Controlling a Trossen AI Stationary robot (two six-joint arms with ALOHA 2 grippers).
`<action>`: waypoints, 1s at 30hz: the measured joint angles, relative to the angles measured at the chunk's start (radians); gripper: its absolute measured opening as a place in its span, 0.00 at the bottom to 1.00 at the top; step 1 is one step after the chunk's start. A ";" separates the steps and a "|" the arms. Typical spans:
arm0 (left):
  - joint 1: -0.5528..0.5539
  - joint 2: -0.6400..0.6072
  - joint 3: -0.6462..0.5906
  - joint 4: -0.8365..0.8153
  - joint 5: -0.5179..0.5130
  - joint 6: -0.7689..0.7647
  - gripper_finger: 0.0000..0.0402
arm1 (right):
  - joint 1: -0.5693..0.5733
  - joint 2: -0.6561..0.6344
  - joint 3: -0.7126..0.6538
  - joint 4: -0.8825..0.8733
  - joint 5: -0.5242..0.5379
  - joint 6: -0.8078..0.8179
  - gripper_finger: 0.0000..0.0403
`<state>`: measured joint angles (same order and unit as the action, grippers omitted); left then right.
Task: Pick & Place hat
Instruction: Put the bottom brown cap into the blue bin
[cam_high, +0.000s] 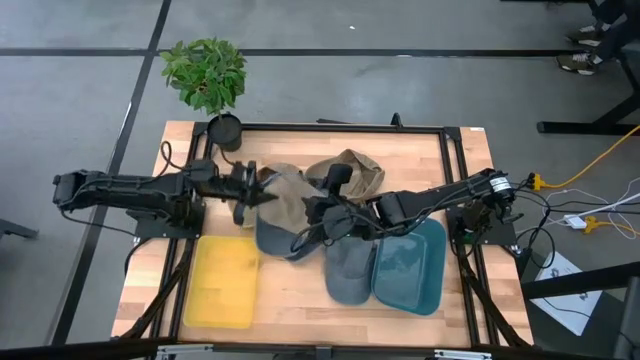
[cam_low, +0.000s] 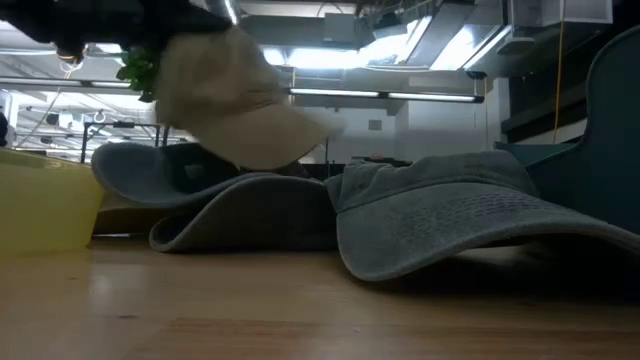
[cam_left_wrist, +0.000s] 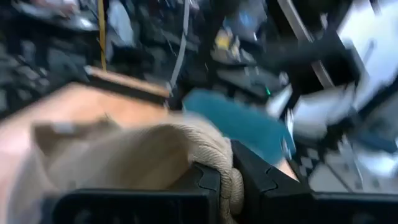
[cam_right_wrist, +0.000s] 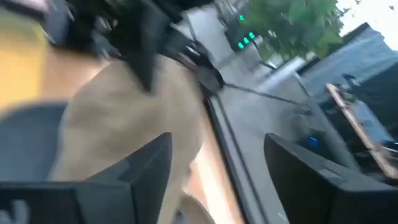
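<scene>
risk: the tan hat (cam_high: 285, 192) hangs from a thin pinch of fabric; it could slip, or snag the grey hats (cam_high: 345, 268) below.
left tool (cam_high: 250, 195): clenched on the tan hat's edge, mid-tabletop.
right tool (cam_high: 312, 208): released, just beside the hat.
hat: lifted off the tabletop, between both tools, behind the yellow tray (cam_high: 222, 282).
</scene>
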<state>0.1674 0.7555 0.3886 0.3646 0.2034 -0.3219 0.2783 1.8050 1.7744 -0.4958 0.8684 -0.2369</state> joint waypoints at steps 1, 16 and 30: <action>0.016 0.000 0.015 0.008 0.001 -0.011 0.04 | 0.000 0.000 0.000 0.031 -0.027 0.005 0.66; -0.002 0.118 0.173 0.063 0.136 -0.106 0.04 | -0.043 0.058 0.000 0.168 -0.187 0.081 0.68; -0.006 0.103 0.174 0.108 0.137 -0.075 0.04 | -0.058 0.072 0.000 0.146 -0.181 0.100 0.27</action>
<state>0.1616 0.8582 0.5625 0.4723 0.3402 -0.3968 0.2198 1.8767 1.7748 -0.3499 0.6876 -0.1364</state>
